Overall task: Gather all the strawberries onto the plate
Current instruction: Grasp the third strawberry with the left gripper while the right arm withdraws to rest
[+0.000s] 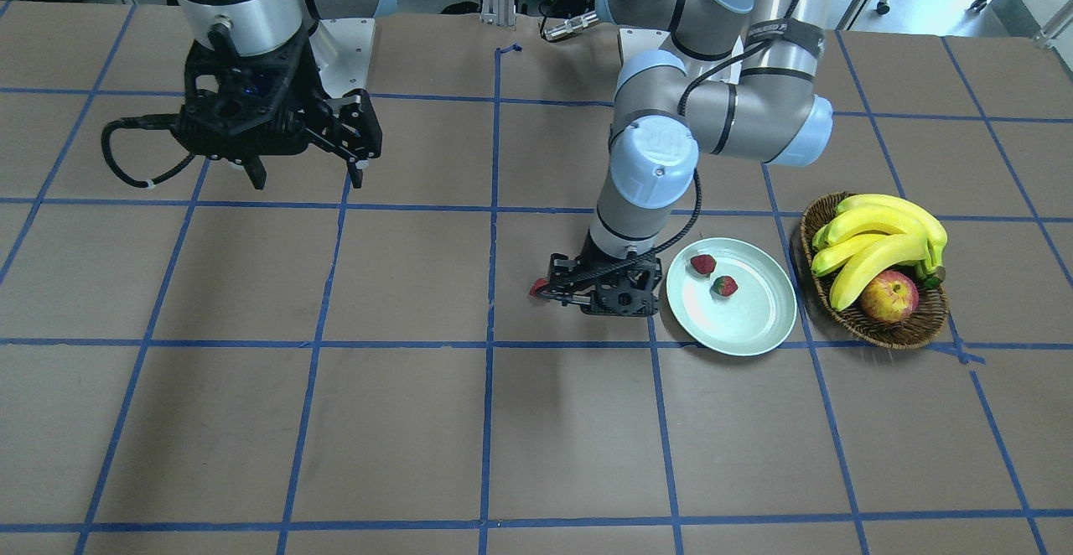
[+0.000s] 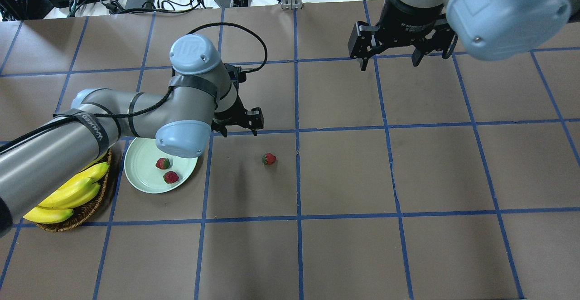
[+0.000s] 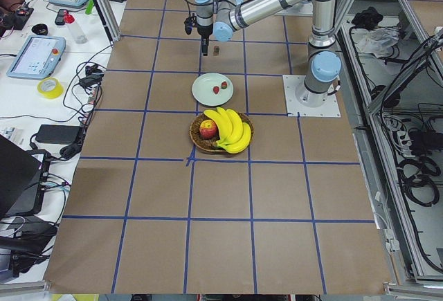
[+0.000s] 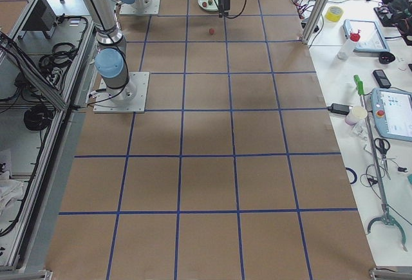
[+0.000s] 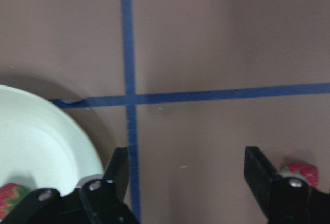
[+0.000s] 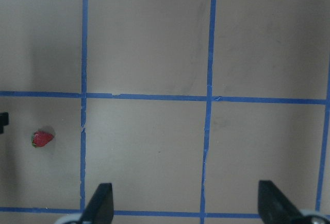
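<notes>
Strawberries (image 1: 702, 264) on the left half of the table (image 2: 344, 177): two were seen lying slightly apart on the plate (image 1: 738, 320), while the third strawberry (image 2: 269, 158) lay on the bare table to the right of the plate, well apart from it. The left gripper (image 5: 186, 159) was held above the table between the plate and the third strawberry, its fingers (image 5: 117, 170) spread wide. In the left wrist view the third strawberry showed just outside one finger rather than between the two, so nothing was gripped. This pose was judged to suit an approach to the last pick, for which the open jaws would have to be centred over the third strawberry before any descent. The right gripper (image 2: 389, 63) was held high over the right half of the table, its fingers likewise spread and empty, presumably so that the working arm was not obstructed. A basket (image 1: 888, 339) holding bananas (image 1: 880, 241) and an apple (image 1: 888, 297) stood just beside the plate on its left, and was judged to lie outside the task.
</notes>
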Motion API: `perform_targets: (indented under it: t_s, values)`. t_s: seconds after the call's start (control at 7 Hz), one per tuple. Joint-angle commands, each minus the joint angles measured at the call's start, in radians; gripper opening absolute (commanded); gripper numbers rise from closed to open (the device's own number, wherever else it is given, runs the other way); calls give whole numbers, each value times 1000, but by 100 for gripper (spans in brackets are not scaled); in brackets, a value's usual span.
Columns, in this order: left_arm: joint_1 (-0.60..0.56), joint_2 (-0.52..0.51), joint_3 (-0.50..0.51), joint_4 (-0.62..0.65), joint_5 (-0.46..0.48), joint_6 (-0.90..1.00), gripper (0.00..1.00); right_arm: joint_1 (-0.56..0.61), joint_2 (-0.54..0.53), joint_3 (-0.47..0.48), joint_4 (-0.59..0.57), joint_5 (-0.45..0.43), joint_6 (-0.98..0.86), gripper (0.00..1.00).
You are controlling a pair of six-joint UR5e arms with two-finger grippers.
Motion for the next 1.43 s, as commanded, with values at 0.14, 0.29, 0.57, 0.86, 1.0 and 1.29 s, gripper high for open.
perform_targets:
  t_s: [0.14, 0.29, 0.57, 0.86, 1.0, 1.29]
  values:
    - [-98, -69, 1, 62, -13, -128, 82, -20, -2, -49, 73, -5, -59, 100]
    - [-101, -83, -4, 60, -16, -113, 82, -18, -2, -48, 22, 4, -57, 100]
    - [-132, -91, -25, 60, 34, -110, 83, -20, -2, -37, -21, -2, -54, 100]
    - [-135, -89, -28, 59, 46, -108, 59, -20, -1, -34, -23, -4, -60, 100]
    - [-135, -89, -30, 56, 43, -111, 46, -20, -2, -34, -17, -4, -60, 100]
    - [-135, -88, -30, 51, 46, -111, 11, -20, -2, -33, -18, -4, -60, 100]
